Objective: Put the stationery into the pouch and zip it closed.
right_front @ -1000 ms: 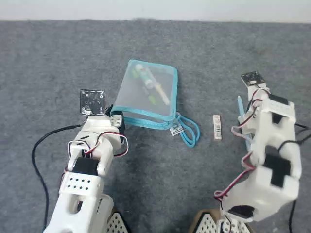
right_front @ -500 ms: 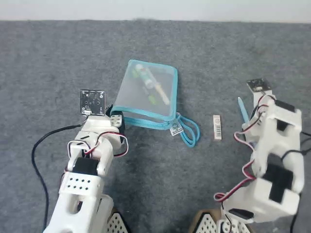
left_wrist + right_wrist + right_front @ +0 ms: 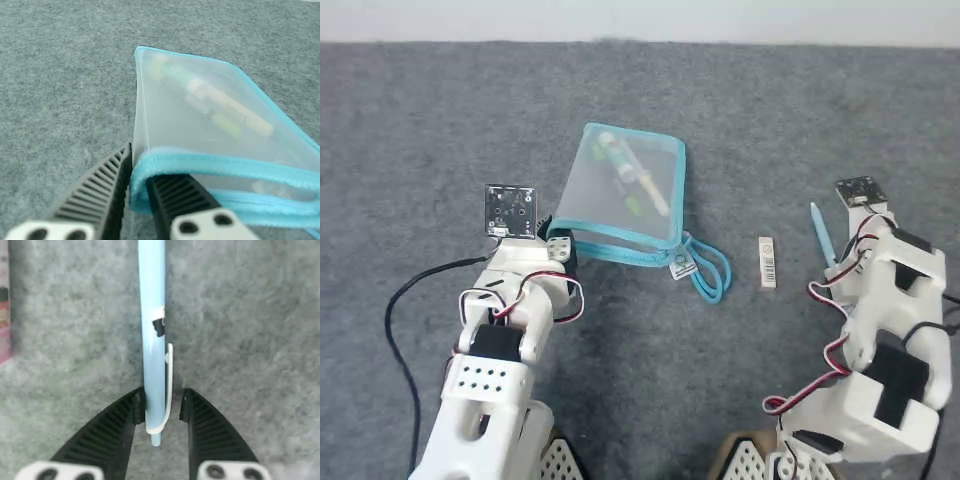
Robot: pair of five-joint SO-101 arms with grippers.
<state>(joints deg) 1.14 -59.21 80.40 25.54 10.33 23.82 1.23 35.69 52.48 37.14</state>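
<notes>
Right tool has backed off; its jaws sit loosely astride the slim blue pen. Left tool pinches the translucent pouch at its woven hem.

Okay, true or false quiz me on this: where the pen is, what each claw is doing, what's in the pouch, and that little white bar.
1. The left claw is clamped on the pouch's blue edge. True.
2. The blue pen is inside the pouch. False: it lies on the grey table, straddled by the open right claw.
3. The small white bar lies between pouch and pen. True.
4. The pouch is empty. False: stationery items show through it.
</notes>
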